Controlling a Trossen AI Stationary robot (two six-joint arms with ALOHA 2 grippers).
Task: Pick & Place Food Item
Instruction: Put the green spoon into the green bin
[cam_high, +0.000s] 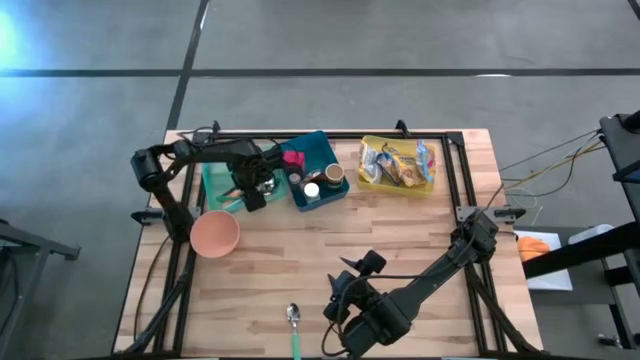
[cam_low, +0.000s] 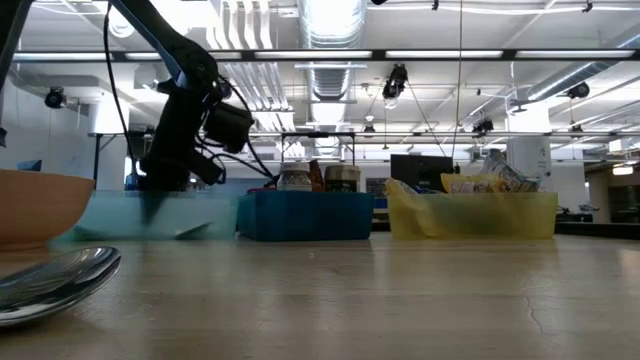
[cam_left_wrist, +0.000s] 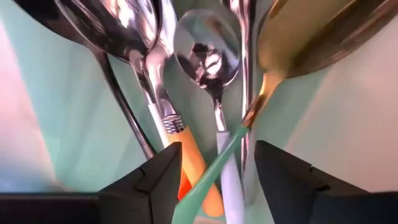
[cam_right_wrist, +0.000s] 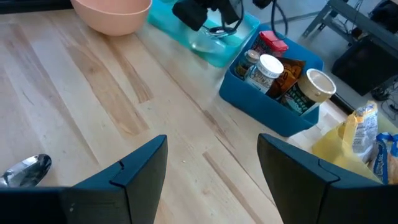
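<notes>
Food packets (cam_high: 398, 163) fill a yellow bin (cam_high: 366, 181) at the far right. Jars and packets (cam_right_wrist: 273, 71) stand in a blue bin (cam_high: 332, 150) at the far middle. My left gripper (cam_left_wrist: 217, 180) points down into a teal bin (cam_high: 213, 178) of cutlery. It is open, and its fingers stand on either side of several spoon handles (cam_left_wrist: 214, 158) without a touch that I can see. My right gripper (cam_right_wrist: 211, 174) hangs open above the bare wood near the table's front edge, with nothing between its fingers.
A pink bowl (cam_high: 214, 233) sits left of centre, just in front of the teal bin. A spoon (cam_high: 293, 318) with a green handle lies at the front edge, beside my right gripper (cam_high: 338, 295). Bare wood spans the table's middle and right.
</notes>
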